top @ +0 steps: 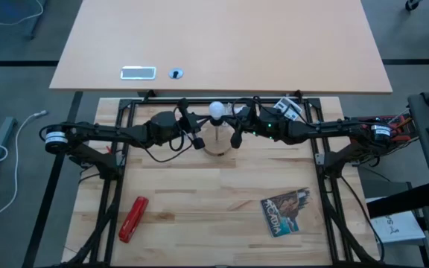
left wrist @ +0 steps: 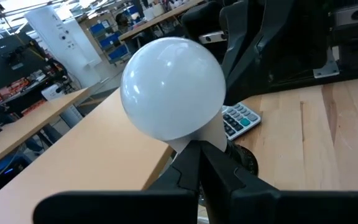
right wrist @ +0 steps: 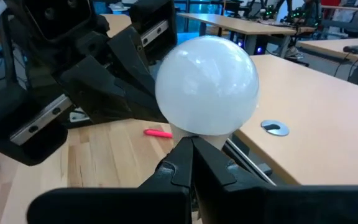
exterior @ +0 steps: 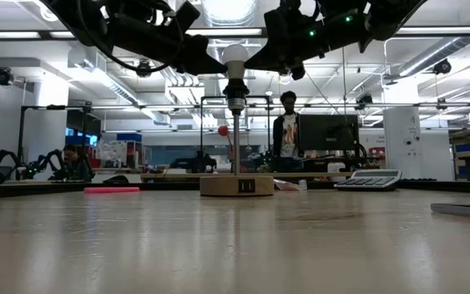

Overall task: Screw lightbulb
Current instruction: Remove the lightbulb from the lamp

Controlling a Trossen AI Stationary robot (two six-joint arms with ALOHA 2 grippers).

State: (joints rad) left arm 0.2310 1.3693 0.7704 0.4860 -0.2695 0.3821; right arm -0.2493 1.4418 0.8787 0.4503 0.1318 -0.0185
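Observation:
The white round-headed lightbulb [top: 216, 110] stands upright, base down, on the thin black socket post [exterior: 235, 139] of the round wooden disc [exterior: 237, 185] at the table's far middle. My left gripper [top: 202, 119] comes at it from the left and my right gripper [top: 231, 119] from the right. Both are shut, with their tips at the bulb's neck just under the round head. The bulb stands out near the middle of the left wrist view [left wrist: 173, 87] and the right wrist view [right wrist: 207, 84]. My left gripper has its shut fingertips [left wrist: 194, 152] against the bulb's cream neck [left wrist: 213, 138], under the round head, coming level from the table's left. The tips cover the place of contact. My right gripper has its shut fingertips [right wrist: 188, 149] against the neck [right wrist: 219, 142] from the table's right, level. The bulb stays upright on the post between them.
A calculator [top: 289, 106] lies just right of the bulb at the far edge. A red object [top: 133, 218] lies near left and a printed booklet [top: 286, 212] near right. A second tabletop [top: 222, 45] stands beyond. A person [exterior: 288, 131] stands in the room behind.

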